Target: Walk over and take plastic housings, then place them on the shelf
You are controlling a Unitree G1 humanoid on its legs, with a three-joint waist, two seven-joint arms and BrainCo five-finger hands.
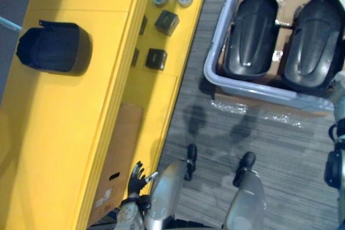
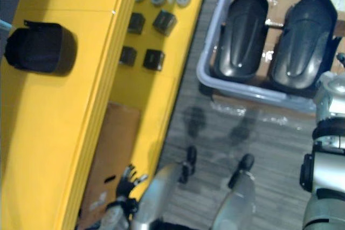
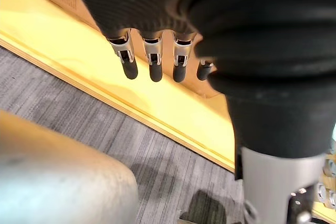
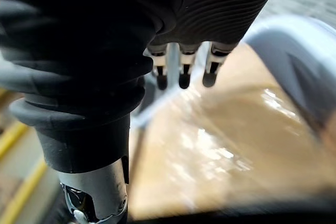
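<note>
Inside the grey bin (image 1: pixel 217 41) lie two glossy black, rounded housings (image 1: pixel 253 30), side by side. A third housing (image 1: pixel 54 47) sits on the yellow shelf (image 1: pixel 54 133). The left hand (image 1: pixel 137 179) and right hand (image 4: pixel 184 72) hang loose-fingered and empty.

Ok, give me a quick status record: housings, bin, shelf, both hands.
on shelf: one black housing, on top of the yellow shelf
in bin: shelf-side housing and outer housing, side by side in the grey bin
left hand: open, empty, low beside the shelf
right hand: open, empty, by the bin
</note>
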